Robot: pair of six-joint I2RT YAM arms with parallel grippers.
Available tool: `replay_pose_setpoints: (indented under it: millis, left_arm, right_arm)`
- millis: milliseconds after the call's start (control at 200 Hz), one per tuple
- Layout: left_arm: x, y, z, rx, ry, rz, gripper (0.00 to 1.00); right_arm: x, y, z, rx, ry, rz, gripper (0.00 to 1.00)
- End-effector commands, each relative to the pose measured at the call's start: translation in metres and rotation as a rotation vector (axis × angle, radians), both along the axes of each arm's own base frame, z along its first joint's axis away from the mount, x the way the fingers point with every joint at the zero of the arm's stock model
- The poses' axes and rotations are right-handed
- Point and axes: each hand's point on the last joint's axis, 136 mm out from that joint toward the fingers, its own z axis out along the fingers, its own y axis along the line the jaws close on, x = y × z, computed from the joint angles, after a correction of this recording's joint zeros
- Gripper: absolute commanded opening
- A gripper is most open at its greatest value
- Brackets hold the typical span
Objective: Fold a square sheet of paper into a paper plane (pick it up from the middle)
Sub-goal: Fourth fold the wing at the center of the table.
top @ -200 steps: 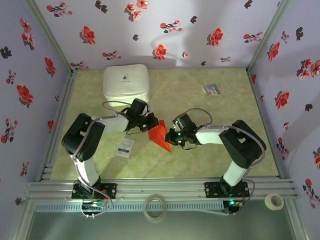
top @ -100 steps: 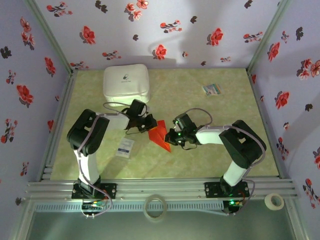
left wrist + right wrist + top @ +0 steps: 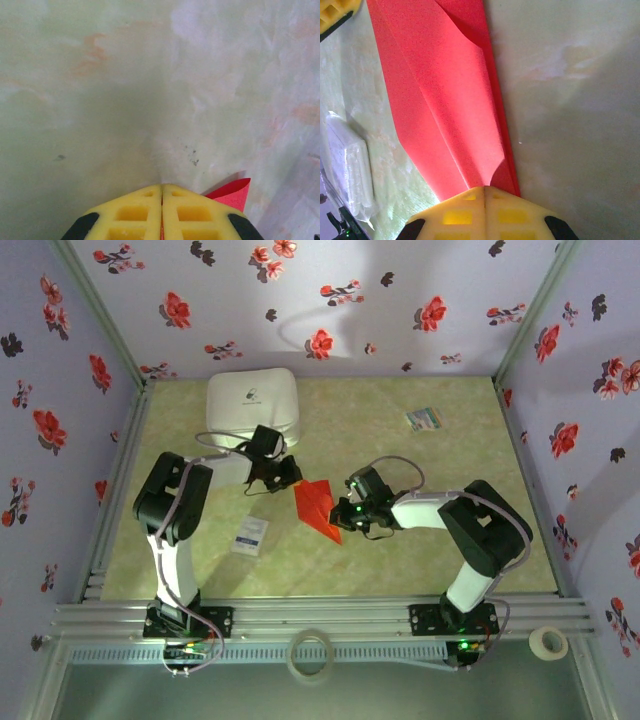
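The red sheet of paper (image 3: 315,506) is folded into a long, narrow, pointed shape and lies low over the table between the two arms. My left gripper (image 3: 291,478) is at its far left end. In the left wrist view that gripper (image 3: 161,186) is shut with a thin red sliver between its yellow fingers, and a red corner (image 3: 231,194) sticks out to the right. My right gripper (image 3: 340,512) is shut on the near right end. The right wrist view has the folded flaps of the paper (image 3: 445,100) running away from that gripper (image 3: 484,188).
A white box (image 3: 252,407) stands at the back left, close behind the left gripper. A small white packet (image 3: 250,535) lies near the left arm. A multicoloured card (image 3: 424,419) lies at the back right. Two tape rolls (image 3: 310,655) sit on the near rail.
My left gripper has drawn back and to the left along the paper, and more of the paper now lies uncovered. The right gripper has stayed put.
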Motion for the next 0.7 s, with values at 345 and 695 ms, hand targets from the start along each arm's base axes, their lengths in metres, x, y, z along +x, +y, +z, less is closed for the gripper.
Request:
replay_pose_setpoints:
  millis: [345, 695]
  left_arm:
    - [-0.034, -0.027, 0.062, -0.021, -0.13, -0.103, 0.1]
    - [-0.064, -0.054, 0.008, -0.06, -0.031, -0.146, 0.09]
  right_arm:
    - [-0.037, -0.04, -0.04, -0.203, 0.144, 0.019, 0.0]
    - [-0.036, -0.036, -0.038, -0.189, 0.143, 0.046, 0.0]
